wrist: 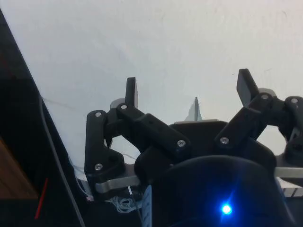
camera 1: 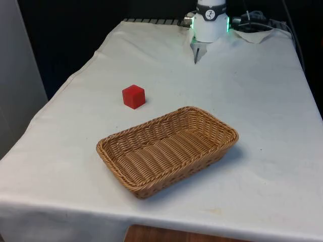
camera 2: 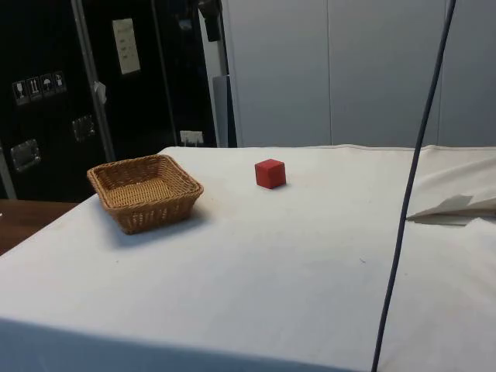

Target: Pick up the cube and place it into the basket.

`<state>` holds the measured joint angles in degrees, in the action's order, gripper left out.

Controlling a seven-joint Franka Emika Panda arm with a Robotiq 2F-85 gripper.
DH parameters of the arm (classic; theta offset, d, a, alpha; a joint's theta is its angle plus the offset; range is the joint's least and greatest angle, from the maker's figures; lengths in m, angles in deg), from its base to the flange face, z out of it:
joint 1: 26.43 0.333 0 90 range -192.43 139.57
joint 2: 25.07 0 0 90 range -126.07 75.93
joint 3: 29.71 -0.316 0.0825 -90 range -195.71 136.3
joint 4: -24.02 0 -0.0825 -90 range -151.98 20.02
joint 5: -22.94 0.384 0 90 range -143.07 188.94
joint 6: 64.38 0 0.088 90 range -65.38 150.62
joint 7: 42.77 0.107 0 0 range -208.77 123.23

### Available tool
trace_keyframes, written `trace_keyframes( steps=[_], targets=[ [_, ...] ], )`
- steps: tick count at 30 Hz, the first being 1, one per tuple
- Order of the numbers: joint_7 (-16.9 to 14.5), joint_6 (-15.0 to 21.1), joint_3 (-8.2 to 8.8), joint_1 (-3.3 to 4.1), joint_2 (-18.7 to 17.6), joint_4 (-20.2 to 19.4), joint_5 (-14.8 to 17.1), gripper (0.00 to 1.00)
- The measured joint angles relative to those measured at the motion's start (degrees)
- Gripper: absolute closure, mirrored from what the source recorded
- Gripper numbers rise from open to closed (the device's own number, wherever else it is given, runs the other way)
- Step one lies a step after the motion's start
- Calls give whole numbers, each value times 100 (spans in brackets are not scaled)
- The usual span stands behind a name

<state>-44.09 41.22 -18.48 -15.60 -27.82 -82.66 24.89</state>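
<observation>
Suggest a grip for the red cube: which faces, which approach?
Come from above and close on two opposite side faces of the red cube. It sits flat on the cloth, top face level, with bare cloth on every side; the basket stands apart. The gripper is open over bare cloth.

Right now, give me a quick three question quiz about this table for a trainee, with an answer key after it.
1. True or false: the red cube already lies inside the wicker basket.
2. Multiple choice: in the wrist view, the hand is A) shut on the cube, B) open with nothing between its fingers, C) shut on the basket's rim.
3. Fill in: in the side view, the cube sits on the white ____, apart from the basket.

Key: 1 false, it rests on the cloth beside the basket, which holds nothing. 2 B. 3 cloth.
</observation>
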Motion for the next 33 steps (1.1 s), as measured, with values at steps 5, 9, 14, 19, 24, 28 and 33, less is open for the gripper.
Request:
trace_keyframes(
  steps=[5,9,14,19,24,28,33],
  targets=[
    [0,40,11,-6,23,-46,-11,0],
    [-6,120,34,-6,69,-126,-34,0],
    [-29,315,74,-11,183,-344,-92,0],
    [-97,516,138,-17,246,-510,-103,0],
    [-149,647,189,-29,269,-619,-103,0],
    [-206,716,241,-29,269,-682,-103,0],
    [-304,837,344,-34,275,-796,-103,0]
  ],
)
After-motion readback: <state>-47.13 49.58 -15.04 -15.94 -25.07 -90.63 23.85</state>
